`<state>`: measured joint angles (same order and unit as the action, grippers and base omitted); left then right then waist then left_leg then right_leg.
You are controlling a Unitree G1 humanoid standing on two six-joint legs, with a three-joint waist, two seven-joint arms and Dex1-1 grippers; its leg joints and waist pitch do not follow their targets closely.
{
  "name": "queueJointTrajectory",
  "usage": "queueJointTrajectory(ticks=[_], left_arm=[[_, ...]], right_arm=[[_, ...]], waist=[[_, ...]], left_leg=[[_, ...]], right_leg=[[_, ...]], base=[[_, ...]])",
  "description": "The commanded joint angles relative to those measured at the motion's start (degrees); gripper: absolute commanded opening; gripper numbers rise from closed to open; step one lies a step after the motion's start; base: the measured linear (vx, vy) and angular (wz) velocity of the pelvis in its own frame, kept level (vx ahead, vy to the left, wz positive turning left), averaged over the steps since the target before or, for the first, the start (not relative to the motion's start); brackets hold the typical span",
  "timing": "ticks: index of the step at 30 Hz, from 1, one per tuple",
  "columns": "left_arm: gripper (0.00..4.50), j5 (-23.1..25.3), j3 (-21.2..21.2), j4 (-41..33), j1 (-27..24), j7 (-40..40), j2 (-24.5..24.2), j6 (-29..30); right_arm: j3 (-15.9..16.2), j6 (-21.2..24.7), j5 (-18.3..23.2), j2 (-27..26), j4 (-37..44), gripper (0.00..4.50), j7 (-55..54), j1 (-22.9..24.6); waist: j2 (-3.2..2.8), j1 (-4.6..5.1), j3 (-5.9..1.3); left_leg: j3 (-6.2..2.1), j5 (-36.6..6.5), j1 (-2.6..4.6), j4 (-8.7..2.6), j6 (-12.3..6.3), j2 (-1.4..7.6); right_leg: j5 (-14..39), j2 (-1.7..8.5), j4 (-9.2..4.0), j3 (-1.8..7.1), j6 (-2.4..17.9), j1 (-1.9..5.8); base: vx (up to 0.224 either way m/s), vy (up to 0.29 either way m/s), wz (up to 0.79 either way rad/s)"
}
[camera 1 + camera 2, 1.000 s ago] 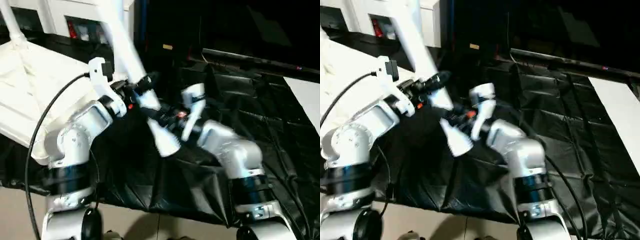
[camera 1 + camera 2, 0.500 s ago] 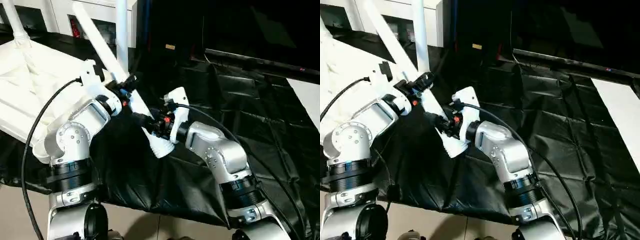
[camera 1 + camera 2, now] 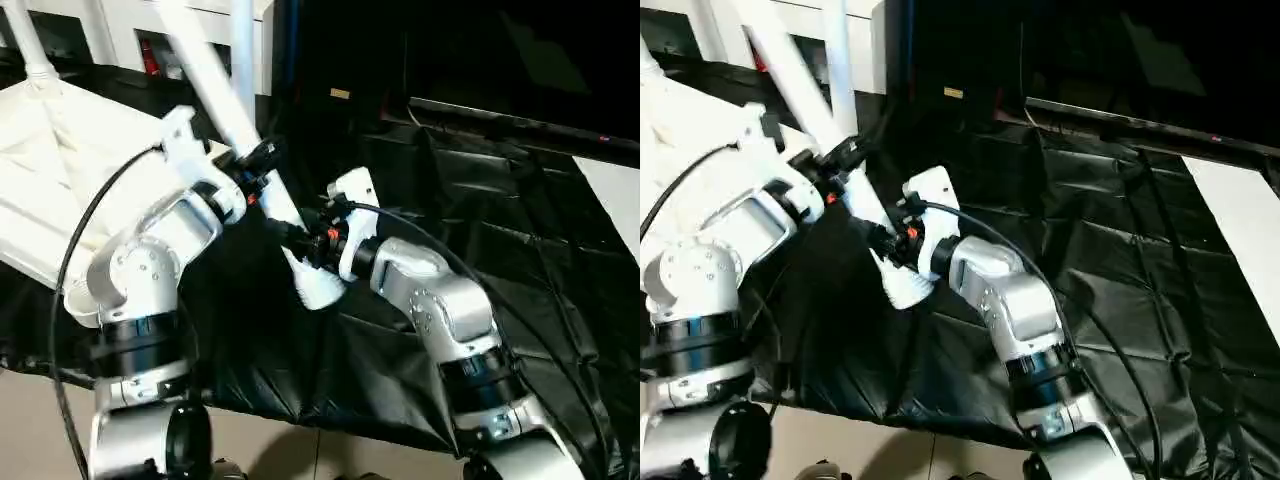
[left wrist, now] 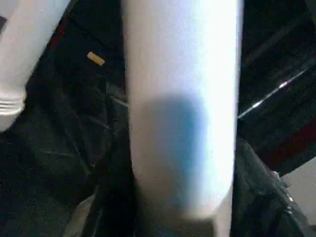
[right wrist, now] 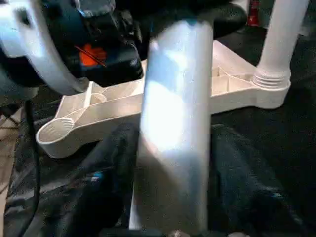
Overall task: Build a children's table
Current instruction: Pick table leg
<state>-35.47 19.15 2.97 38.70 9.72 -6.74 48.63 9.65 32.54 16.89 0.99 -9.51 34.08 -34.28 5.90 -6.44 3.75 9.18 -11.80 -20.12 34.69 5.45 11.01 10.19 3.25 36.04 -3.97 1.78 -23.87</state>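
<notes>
I hold a white tube leg (image 3: 262, 168) slanted above black sheeting (image 3: 480, 230), both grippers closed around it. My left gripper (image 3: 262, 163) clasps higher up, my right gripper (image 3: 300, 240) near the ribbed lower end. The upturned table top (image 3: 60, 170) lies beside my left arm.

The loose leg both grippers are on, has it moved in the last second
Yes. The leg has swung a little; its lower end stays above the black sheet.

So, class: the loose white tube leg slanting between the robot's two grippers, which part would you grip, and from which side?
Grip the leg on its plain round shaft, above the ribbed lower end, closing across its width from the sides. The shaft is smooth, even and tilted, so jaws square to it probably hold best; both grippers already sit there.
</notes>
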Motion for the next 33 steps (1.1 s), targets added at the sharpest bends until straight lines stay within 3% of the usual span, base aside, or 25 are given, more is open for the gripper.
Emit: queueJointTrajectory(ticks=[1,7,15,21,33], left_arm=[[1.85,0.92,-1.90,-1.08,1.07,1.11,-0.84,0.53],[1.80,1.67,-5.26,-2.50,1.33,3.54,-2.93,1.53],[1.80,1.01,-8.16,-4.32,0.92,5.35,-4.08,2.93],[1.80,0.29,-9.09,-5.54,0.57,6.32,-4.18,3.74],[1.80,-1.03,-11.39,-7.31,0.14,9.76,-4.82,5.68]], right_arm=[[0.67,2.65,0.34,2.25,-0.28,2.91,2.26,-1.04],[3.32,7.87,-0.41,7.46,-2.73,3.18,7.19,-3.89],[6.20,8.11,-1.22,8.95,-5.05,3.18,11.68,-5.97],[8.17,8.70,-1.34,9.02,-5.57,3.18,13.20,-6.34],[7.30,9.20,-0.79,7.87,-7.94,3.18,13.76,-6.97]], waist=[[-1.37,-0.02,-3.99],[-1.19,-0.20,-4.07],[-0.99,-0.24,-4.12],[-1.02,-0.22,-4.05],[-1.26,-0.22,-4.13]], left_leg=[[-0.57,-5.14,0.01,-4.39,2.11,1.77],[-0.45,-3.59,-0.01,-4.15,1.72,1.77],[-0.39,-2.42,-0.17,-3.99,1.63,1.86],[-0.39,-3.15,-0.10,-4.03,1.68,1.89],[-0.38,-3.01,-0.07,-4.02,2.00,1.87]], right_leg=[[7.71,4.48,-3.80,3.14,5.68,3.91],[6.06,4.56,-3.56,3.16,7.10,4.01],[5.54,4.72,-3.35,3.15,8.64,4.10],[7.02,4.77,-3.55,3.14,8.55,4.04],[5.82,4.68,-3.40,3.13,9.06,4.05]], base=[[0.000,0.000,0.00],[0.000,0.000,0.00],[0.000,0.000,0.00],[0.000,0.000,0.00],[0.000,0.000,0.00]])
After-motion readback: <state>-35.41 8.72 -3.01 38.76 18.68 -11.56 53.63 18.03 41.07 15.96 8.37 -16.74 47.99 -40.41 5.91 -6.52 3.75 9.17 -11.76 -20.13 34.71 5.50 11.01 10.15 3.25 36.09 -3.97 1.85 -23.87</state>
